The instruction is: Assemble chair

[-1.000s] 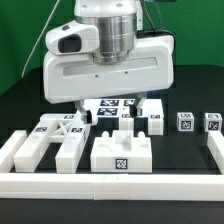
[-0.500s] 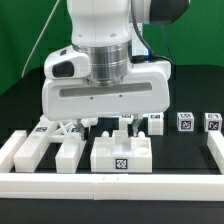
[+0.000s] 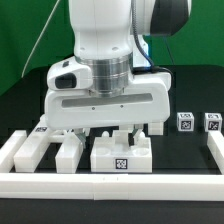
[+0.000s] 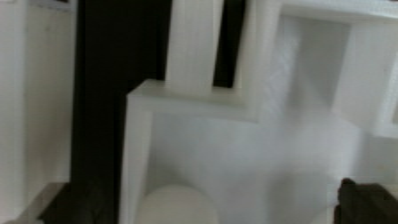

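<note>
The fingers (image 4: 210,206) stand spread wide, with 1 dark tip at each edge of the blurred wrist view. A white chair piece (image 4: 231,150) fills the gap between them. They are not closed on it, and whether either tip touches it cannot be told. Which of the loose parts this piece is cannot be told either.

In the exterior view the arm's broad white hand (image 3: 108,103) sits low over the chair parts and leaves both fingers partly showing below it. Just in front of the fingers, toward the camera, lies a chunky tagged block (image 3: 120,156) with its square tag facing forward. To the exterior view's left of the fingers, 2 more chunky white pieces lie side by side: an inner piece (image 3: 68,150) near the fingers and an outer piece (image 3: 28,148) farther off. To the exterior view's right, well apart from the fingers, 2 small tagged cubes (image 3: 185,121) stand beside each other.

All of these rest on the black worktop (image 3: 176,150). A long low border bar (image 3: 110,186) runs along the front, on the far side of the tagged block from the fingers.
</note>
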Action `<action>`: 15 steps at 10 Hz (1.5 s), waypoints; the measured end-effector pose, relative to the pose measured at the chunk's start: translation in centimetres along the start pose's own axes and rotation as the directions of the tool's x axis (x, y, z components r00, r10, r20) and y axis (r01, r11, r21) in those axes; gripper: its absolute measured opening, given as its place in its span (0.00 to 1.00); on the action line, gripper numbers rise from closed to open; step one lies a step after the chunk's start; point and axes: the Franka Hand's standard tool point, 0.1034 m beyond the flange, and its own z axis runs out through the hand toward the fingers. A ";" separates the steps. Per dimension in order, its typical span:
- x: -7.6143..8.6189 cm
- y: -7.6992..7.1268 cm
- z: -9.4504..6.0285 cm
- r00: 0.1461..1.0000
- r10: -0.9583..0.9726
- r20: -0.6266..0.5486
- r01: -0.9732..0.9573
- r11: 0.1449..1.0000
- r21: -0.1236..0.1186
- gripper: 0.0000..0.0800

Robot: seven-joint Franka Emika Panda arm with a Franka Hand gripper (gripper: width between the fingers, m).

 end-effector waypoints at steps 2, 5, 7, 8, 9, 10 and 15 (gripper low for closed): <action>0.0 0.0 0.0 1.000 0.000 0.000 0.000 1.000 0.000 0.59; 0.0 0.0 0.0 1.000 0.000 0.000 0.000 1.000 0.000 0.19; 0.0 0.0 0.0 1.000 0.000 0.000 0.000 1.000 0.000 0.03; 0.0 0.0 0.0 1.000 0.000 0.000 0.000 1.000 0.000 0.03; 0.0 0.0 0.0 1.000 0.000 0.000 0.000 1.000 0.000 0.03; 0.0 0.0 0.0 1.000 0.000 0.000 0.000 1.000 0.000 0.03; 1.3 -2.1 0.0 1.000 0.022 -0.007 -0.022 1.000 0.000 0.03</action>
